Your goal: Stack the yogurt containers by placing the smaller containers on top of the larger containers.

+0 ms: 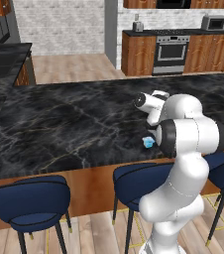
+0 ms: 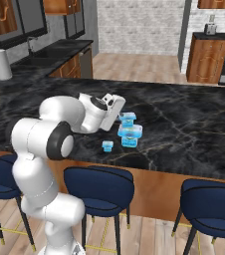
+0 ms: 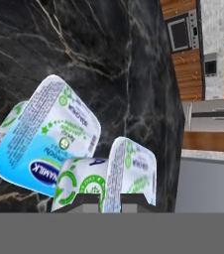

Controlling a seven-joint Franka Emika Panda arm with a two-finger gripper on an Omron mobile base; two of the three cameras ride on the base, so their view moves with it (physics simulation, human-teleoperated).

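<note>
The larger yogurt container (image 2: 130, 135), a light-blue tub with a white top, stands on the dark marble counter (image 2: 184, 124); in the hand view it is the big printed tub (image 3: 44, 134) at left. My gripper (image 2: 121, 116) is shut on the middling, flatter smaller container (image 2: 128, 118), which hangs close above and just behind the larger one. Seen from the hand, this held tub (image 3: 126, 171) sits tilted with its white lid's edge between my gripper (image 3: 111, 201) tips. The tiny tub (image 2: 107, 146) rests near the counter's front edge, also seen as a tiny tub (image 1: 148, 143) beside my arm.
Blue stools (image 2: 98, 188) line the counter's near side. A paper towel roll (image 2: 2, 62) and sink stand on the far left counter. An oven (image 1: 171, 52) and wooden cabinets are along the back wall. Open marble stretches to the right of the tubs.
</note>
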